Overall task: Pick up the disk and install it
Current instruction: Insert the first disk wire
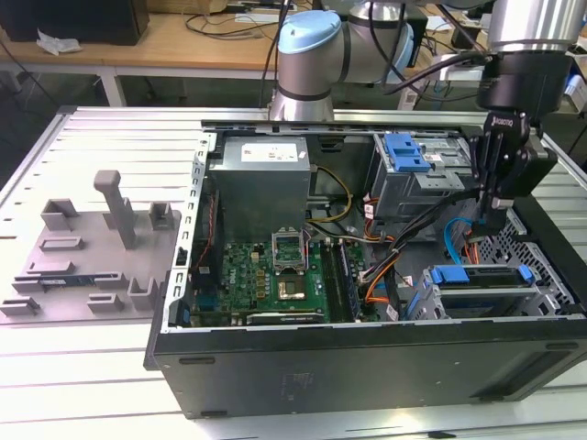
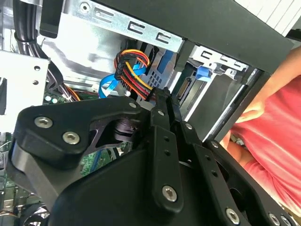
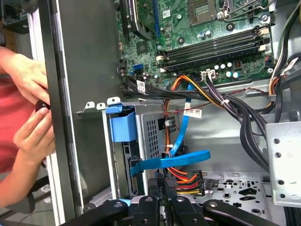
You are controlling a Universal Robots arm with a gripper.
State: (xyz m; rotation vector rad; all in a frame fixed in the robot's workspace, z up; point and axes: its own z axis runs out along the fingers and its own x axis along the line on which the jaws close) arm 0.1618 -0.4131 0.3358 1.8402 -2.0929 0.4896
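The disk (image 1: 481, 295), silver with a blue frame, lies in the drive bay at the case's near corner on the exterior view's right. Its blue frame end (image 3: 123, 125) shows in the first wrist view beside the dark case wall. My gripper (image 1: 491, 220) hangs inside the open case just above and behind that bay, apart from the disk. Its black fingers (image 2: 162, 101) stand nearly closed, most likely on a cable or its plug, in both wrist views. The gripper (image 3: 162, 182) points down over blue and orange cables.
A person's hands (image 3: 30, 136) and red sleeve (image 2: 277, 141) are just outside the case wall near the bay. Inside are a grey power supply (image 1: 261, 179), the motherboard (image 1: 275, 275), an upper cage with a blue latch (image 1: 408, 151) and loose cables (image 3: 188, 157). A grey fixture (image 1: 92, 247) lies at the left.
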